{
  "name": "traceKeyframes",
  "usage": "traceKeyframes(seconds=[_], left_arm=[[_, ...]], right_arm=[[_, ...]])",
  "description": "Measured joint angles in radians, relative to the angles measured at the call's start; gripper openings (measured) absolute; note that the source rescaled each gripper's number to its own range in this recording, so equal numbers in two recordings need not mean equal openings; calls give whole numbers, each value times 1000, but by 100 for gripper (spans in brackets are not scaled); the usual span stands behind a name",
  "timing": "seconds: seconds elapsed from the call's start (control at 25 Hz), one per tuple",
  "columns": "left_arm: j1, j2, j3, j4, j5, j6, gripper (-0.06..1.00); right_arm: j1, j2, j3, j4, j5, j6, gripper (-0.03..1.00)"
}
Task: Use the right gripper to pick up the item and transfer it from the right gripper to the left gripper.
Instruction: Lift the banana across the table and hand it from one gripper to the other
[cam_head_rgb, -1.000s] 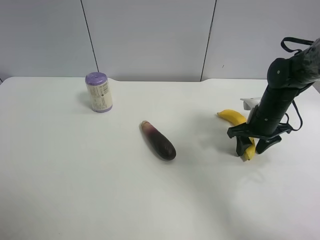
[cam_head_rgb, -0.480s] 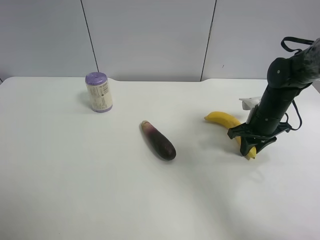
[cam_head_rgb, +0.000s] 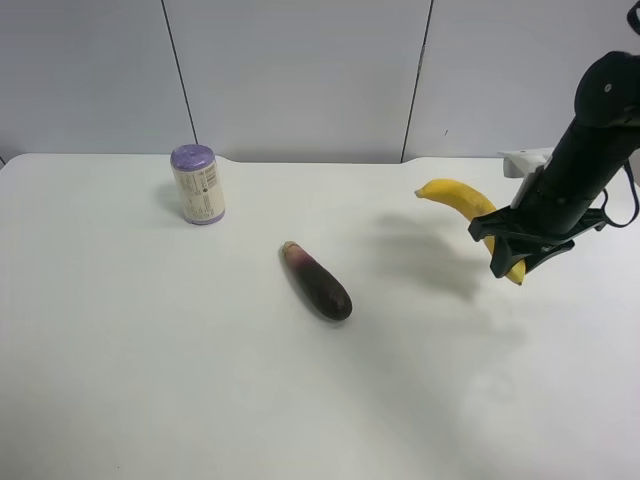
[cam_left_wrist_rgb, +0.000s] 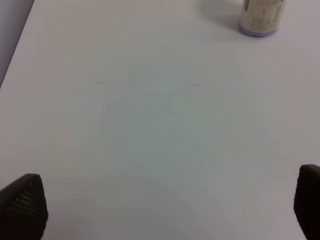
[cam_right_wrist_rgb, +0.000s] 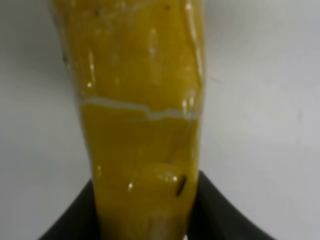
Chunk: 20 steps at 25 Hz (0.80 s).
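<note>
The curved yellow banana (cam_head_rgb: 462, 199) hangs clear of the white tabletop (cam_head_rgb: 200, 380), one end pinched in your black right tool (cam_head_rgb: 512, 262), the long end jutting free so the other arm can take it. Your left tool (cam_left_wrist_rgb: 165, 205) sits spread wide, empty.

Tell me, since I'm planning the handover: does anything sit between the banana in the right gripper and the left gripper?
Nothing visible does. The right gripper holds the banana above the table; the eggplant and can sit low on it. The left gripper, open, is outside the high view, so the whole path cannot be judged.
</note>
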Motion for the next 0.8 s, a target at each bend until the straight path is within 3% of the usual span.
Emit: traceKeyframes(seconds=[0.28,0.8], left_arm=[[0,0,0,0,0,0,100],[0,0,0,-14,0,33,100]], right_arm=[[102,-91,-2,12,41,-12,0],[425,-98,-176,15,237,-113,0]])
